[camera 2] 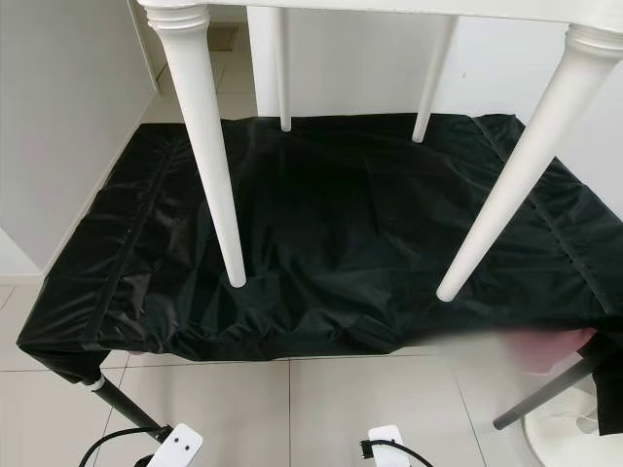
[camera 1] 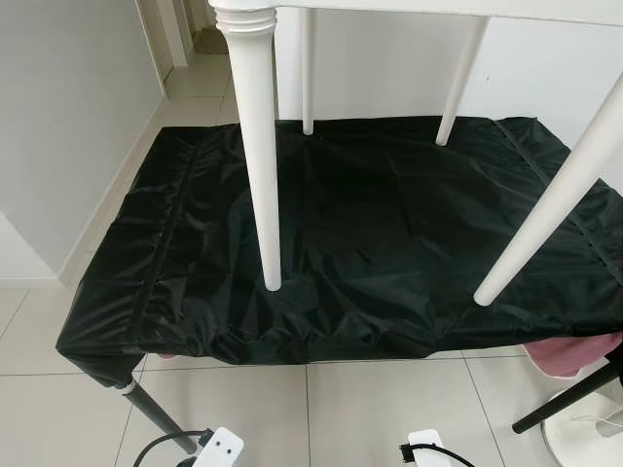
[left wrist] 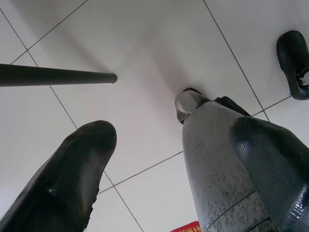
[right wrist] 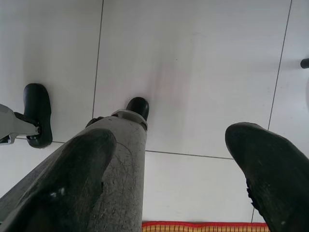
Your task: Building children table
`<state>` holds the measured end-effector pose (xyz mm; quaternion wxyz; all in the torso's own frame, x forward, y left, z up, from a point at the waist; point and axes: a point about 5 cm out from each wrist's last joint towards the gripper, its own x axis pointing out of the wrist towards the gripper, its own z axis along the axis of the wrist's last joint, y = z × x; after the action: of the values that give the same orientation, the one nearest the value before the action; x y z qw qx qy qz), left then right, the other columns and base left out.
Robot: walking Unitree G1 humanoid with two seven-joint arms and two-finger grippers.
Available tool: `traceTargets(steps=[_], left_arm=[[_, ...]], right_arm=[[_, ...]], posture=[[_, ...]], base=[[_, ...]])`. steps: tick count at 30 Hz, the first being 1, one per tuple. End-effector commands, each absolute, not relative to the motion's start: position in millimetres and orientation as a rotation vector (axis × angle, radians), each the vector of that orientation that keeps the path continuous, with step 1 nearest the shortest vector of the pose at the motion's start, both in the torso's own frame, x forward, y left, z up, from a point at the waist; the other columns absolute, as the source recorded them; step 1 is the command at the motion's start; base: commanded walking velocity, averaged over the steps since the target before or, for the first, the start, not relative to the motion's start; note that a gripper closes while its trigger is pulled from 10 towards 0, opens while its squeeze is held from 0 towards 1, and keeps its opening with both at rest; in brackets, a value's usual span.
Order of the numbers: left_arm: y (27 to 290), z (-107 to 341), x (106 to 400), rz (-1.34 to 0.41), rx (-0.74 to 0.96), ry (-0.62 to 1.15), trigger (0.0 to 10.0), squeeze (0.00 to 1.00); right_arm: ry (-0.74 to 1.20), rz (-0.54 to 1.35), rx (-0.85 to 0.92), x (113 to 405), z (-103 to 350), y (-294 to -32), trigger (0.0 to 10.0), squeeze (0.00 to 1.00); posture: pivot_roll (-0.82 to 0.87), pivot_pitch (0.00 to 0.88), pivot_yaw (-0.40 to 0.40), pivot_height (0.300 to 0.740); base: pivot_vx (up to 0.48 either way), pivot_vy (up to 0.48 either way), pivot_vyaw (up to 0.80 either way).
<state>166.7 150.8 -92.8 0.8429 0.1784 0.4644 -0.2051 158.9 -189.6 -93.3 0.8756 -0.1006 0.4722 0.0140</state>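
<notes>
Left eye view: white table (camera 1: 261, 146) is standing on my black-draped desk (camera 1: 389, 214) | both arms are hanging idle | left claw (left wrist: 169, 179) and right claw (right wrist: 178, 179) are gaping wide over floor tiles (right wrist: 193, 72).

Table legs (camera 1: 261, 165) on sheet (camera 1: 389, 224) (floor beneath)

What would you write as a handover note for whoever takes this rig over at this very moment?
Left claw: open, holding nothing, hanging over the tiled floor.
Right claw: open, holding nothing, also hanging over the floor.
White children table: stands upright on the black cloth covering a low work surface, all four white legs fitted; near legs at and, far legs at and.
Done: the table looks assembled.
Left: probably only checking that the legs are tight and lifting it off; tightness cannot be judged from here.
</notes>
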Motion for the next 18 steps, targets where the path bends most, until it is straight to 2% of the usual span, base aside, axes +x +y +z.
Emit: traceTargets(steps=[1,18], left_arm=[[151.7,-98.2,155.0,-0.436,0.375,1.034,10.0,0.00],[152.4,-98.2,154.5,-0.453,0.376,1.037,10.0,0.00]], right_arm=[[1.030,0.025,-0.194,149.2,-97.8,-189.6,10.0,0.00],[1.030,0.019,-0.178,149.7,-97.8,-187.7,10.0,0.00]], posture=[[-0.04,0.000,0.027,0.740],[-0.04,0.000,0.034,0.740]], base=[[0.000,0.000,0.00],[0.000,0.000,0.00]])
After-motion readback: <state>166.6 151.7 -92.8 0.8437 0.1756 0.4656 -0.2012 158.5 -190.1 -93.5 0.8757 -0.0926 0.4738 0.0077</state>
